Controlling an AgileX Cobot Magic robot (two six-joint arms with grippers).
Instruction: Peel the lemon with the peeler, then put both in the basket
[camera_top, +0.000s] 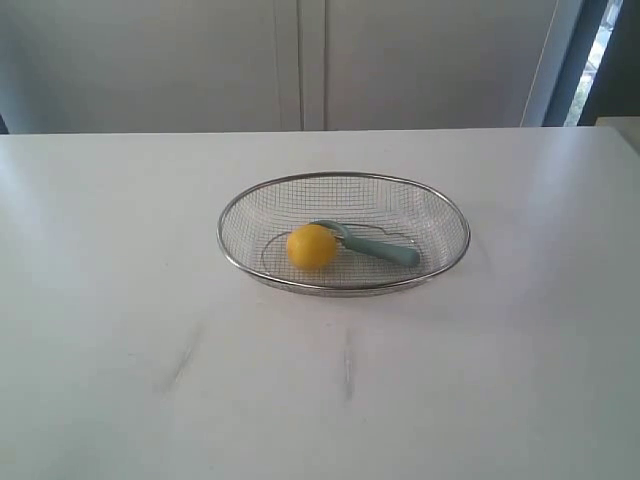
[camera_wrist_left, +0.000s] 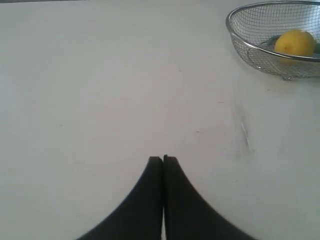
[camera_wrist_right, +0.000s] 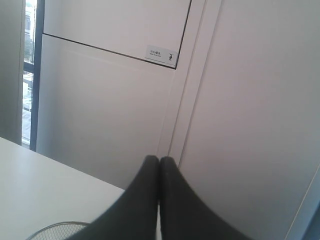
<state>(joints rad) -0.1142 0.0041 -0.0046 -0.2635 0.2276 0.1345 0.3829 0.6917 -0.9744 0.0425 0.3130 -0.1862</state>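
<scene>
In the exterior view, at the middle of the table (camera_top: 120, 300), the basket (camera_top: 340, 290) is seen with the lemon (camera_top: 312, 247) and the peeler (camera_top: 385, 250) both inside it. The lemon lies on the left-arm side, the peeler's looped head is set just beside it, and the handle is run out toward the right-arm side; no arm is shown. In the left wrist view the left gripper (camera_wrist_left: 163, 159) is seen pressed shut and empty over bare table, with basket and lemon well apart from its tips, ahead and off to one side. In the right wrist view the right gripper (camera_wrist_right: 159, 158) is likewise closed on nothing and pointed at the wall (camera_wrist_right: 110, 115), only a sliver of basket rim being caught. The lemon is judged better placed for the left arm, the handle for the right; whether the skin is peeled cannot be told.
</scene>
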